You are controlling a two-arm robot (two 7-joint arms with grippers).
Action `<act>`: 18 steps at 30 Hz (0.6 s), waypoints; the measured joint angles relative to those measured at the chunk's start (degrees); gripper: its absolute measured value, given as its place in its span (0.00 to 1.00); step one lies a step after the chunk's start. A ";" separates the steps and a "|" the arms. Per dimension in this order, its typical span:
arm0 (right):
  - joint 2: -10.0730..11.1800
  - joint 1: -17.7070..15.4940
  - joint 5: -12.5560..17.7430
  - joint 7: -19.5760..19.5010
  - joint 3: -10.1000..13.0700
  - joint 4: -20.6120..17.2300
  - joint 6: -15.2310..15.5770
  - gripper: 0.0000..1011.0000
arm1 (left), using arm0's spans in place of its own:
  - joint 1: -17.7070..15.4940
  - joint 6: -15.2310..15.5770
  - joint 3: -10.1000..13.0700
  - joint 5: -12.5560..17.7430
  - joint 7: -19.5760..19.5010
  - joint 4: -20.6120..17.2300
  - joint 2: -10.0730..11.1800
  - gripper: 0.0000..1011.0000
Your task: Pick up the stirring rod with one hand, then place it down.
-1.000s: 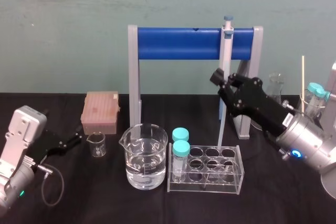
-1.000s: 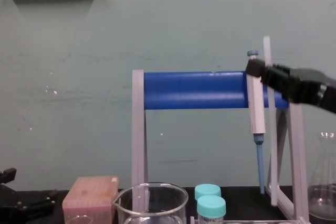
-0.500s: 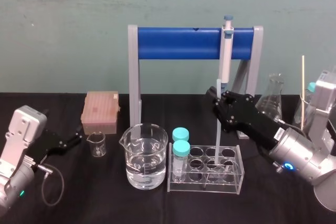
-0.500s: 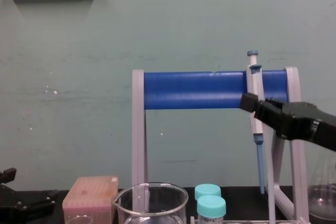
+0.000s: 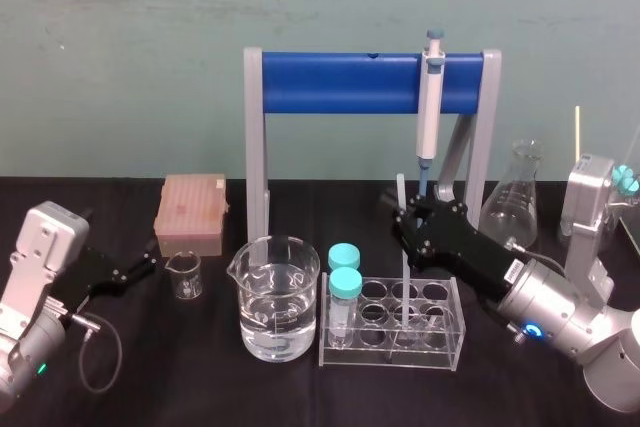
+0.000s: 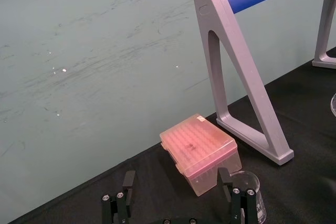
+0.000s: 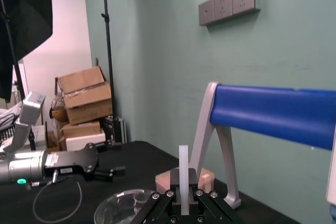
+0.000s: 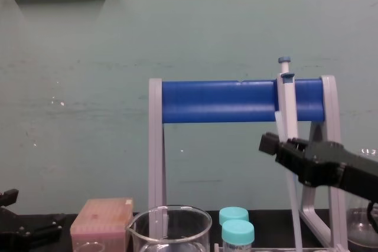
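**Lab gear, counted**

Two glass beakers: one large water-filled beaker [image 5: 273, 299], one small beaker [image 5: 184, 275]. Two teal-capped tubes [image 5: 345, 289] in one clear plastic rack [image 5: 440, 347]. One each: pink tip box [image 5: 192, 215], grey-and-blue pipette [image 5: 430, 107], translucent whitish stirring rod [image 5: 399, 190], glass conical flask [image 5: 514, 209], blue-barred grey stand [image 5: 330, 83].

stirring rod [image 5: 400, 192] in right claw [image 5: 406, 219]

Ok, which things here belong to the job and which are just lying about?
Job: stirring rod, gripped upright by the right end effector, lower end at the tube rack.
Lying about: pipette on its stand, water beaker, small beaker, pink box, two capped tubes, flask, parked left end effector.
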 joint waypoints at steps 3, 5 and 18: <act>-0.18 0.05 -0.29 0.07 -0.26 0.90 0.01 0.07 | 0.00 0.00 0.00 0.00 0.00 0.00 0.00 0.99; -0.34 0.06 -0.65 0.09 -0.46 1.60 0.02 0.07 | 0.00 0.00 0.00 0.00 0.00 0.00 0.00 0.99; -1.17 0.20 -2.68 -0.26 -0.95 4.39 -0.50 0.07 | 0.00 0.00 0.00 0.00 0.00 0.00 0.00 0.99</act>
